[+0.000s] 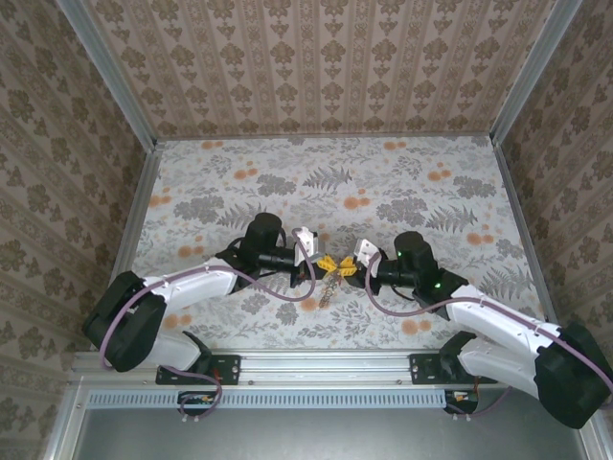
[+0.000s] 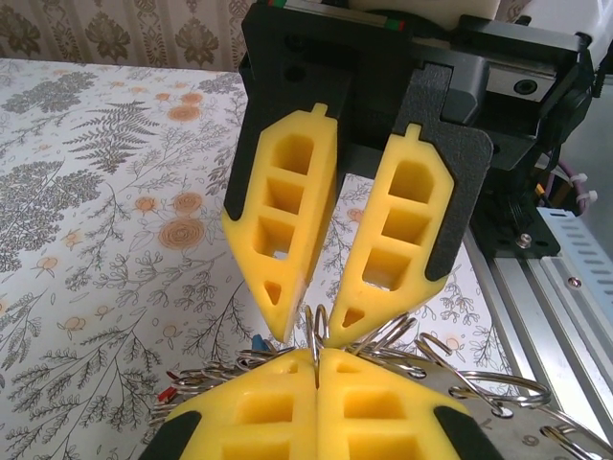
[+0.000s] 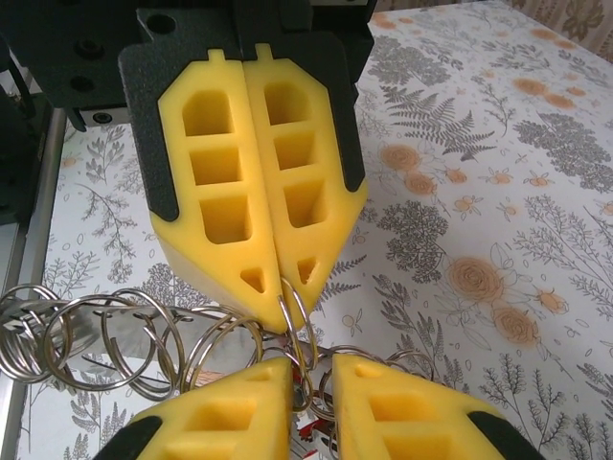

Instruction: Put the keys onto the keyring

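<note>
ring bunch (image 1: 329, 285) between left gripper (image 1: 323, 262) and right gripper (image 1: 347, 269), near table (image 1: 383, 182) front edge.

**Top external:** fixed high behind both arm bases, looking down and forward across the whole floral-print worktop (image 1: 402, 192); distant.

**Left wrist:** close and low, facing the right arm's yellow foam jaws, with its own jaws at the bottom edge.

**Right wrist:** close and low, facing the opposite way, toward the left arm's jaws.

**Shared by all three:** the bunch of silver wire split rings (image 3: 144, 331), with floral worktop around it.
</note>
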Motion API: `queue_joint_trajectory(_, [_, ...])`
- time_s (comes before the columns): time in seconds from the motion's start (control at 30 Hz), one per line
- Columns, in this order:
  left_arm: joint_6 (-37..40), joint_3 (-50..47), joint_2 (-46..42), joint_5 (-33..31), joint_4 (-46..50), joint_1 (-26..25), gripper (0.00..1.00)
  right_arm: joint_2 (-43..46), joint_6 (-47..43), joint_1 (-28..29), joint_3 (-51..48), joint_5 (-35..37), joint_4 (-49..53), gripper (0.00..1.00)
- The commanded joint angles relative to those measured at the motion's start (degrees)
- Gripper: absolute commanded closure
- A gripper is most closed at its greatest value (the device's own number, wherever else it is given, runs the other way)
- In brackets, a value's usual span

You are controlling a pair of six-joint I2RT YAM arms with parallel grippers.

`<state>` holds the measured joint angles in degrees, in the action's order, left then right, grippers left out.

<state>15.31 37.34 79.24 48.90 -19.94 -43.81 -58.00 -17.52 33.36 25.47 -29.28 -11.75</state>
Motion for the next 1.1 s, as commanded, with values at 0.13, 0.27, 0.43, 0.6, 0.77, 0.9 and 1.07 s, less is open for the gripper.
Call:
queue_joint_trajectory(0.13, [-0.77, -0.19, -1.60, 2.80, -1.63, -0.31, 1.00, 2.55, 1.48, -1.01, -0.15, -2.82, -3.28, 0.76])
queue_joint_trajectory(0.27, [-0.94, -0.13, -1.64, 3.10, -1.76, -0.26, 1.00, 1.49, 1.56, -1.12, 0.25, -3.33, -2.82, 0.77])
queue_joint_trajectory(0.43, [-1.34, -0.26, -1.85, 3.27, -2.45, -0.31, 1.00, -0.95, 0.51, -1.16, 1.20, -3.25, -0.99, 0.78])
queue_joint_trajectory(0.6, [-1.65, -0.35, -1.90, 3.30, -2.91, -0.31, 1.00, -1.35, 0.12, -1.20, 1.16, -3.54, -1.30, 0.86])
queue_joint_trajectory(0.77, [-1.67, -0.06, -1.72, 2.63, -2.33, -0.31, 0.98, -1.33, -0.40, -1.20, 2.83, -3.17, 1.32, 1.00])
queue_joint_trajectory(0.9, [3.75, 3.04, -1.81, 0.09, 7.65, -0.79, 0.84, -0.67, -2.99, -0.94, 6.69, -1.88, 9.54, 1.00])
queue_joint_trajectory(1.07, [10.22, 6.85, -1.25, -3.70, 17.93, -1.78, 0.80, -1.19, -7.70, -0.14, 12.33, 0.17, 20.54, 1.00])
